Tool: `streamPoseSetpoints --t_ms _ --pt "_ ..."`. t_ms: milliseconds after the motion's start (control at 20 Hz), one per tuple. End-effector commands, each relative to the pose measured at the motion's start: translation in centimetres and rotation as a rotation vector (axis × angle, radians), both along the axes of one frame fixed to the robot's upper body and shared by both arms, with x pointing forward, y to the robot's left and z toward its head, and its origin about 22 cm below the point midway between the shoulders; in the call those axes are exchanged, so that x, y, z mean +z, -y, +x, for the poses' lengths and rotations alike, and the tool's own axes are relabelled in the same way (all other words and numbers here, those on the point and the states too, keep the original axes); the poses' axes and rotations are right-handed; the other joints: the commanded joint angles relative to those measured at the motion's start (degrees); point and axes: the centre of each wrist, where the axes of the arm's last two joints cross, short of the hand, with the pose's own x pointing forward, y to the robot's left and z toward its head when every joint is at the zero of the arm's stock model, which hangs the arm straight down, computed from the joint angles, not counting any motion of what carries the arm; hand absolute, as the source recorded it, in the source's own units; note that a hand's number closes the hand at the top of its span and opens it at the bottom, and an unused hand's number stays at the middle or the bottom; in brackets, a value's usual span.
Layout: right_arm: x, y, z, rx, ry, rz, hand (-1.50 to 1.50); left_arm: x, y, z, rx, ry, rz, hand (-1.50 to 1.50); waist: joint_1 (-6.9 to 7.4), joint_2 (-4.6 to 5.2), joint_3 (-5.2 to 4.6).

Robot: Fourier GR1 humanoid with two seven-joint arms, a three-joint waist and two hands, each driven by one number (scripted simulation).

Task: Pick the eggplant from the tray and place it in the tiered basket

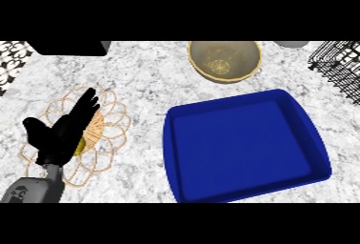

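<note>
One robot hand in view, the left, low at the left side over a woven wire trivet, fingers straight and released, holding nothing. Looks like a resting pose. Right robot hand not in view.

Blue tray sits mid-right on the marble table, inside bare; no eggplant visible in it or anywhere else on the table. Cannot say where the eggplant is. The black wire tiered basket shows only partly at the upper right edge, well apart from the left robot hand, with the tray between them.

Risks, as judgement: eggplant location unknown, so any reach into the tray would close on nothing. If it is held out of view, basket mostly out of frame makes placement hard to check. Tan bowl just beyond the tray could be bumped on the way.
</note>
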Motion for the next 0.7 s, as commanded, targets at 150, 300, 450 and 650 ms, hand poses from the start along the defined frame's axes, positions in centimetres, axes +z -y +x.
streamPoseSetpoints --t_ms 150,300,450,650 --pt "-0.7 -4.9 5.1 0.105 0.070 -0.001 1.50 -0.4 0.4 0.4 0.005 -0.001 0.006 0.00 2.38 2.08 -0.44" --pt "-2.6 -4.7 5.3 0.077 0.151 0.137 1.50 -0.1 -0.5 0.7 0.016 -0.001 0.008 0.00 2.59 2.21 -0.37" --pt "-4.2 -4.8 5.3 0.067 0.129 0.177 1.50 0.4 -0.8 -0.1 0.015 -0.002 0.001 0.00 2.98 1.82 -0.35" --pt "-3.7 -5.9 6.3 0.065 0.149 0.122 -1.50 0.7 0.2 0.9 -0.007 0.009 0.004 0.00 3.50 2.18 -0.39"
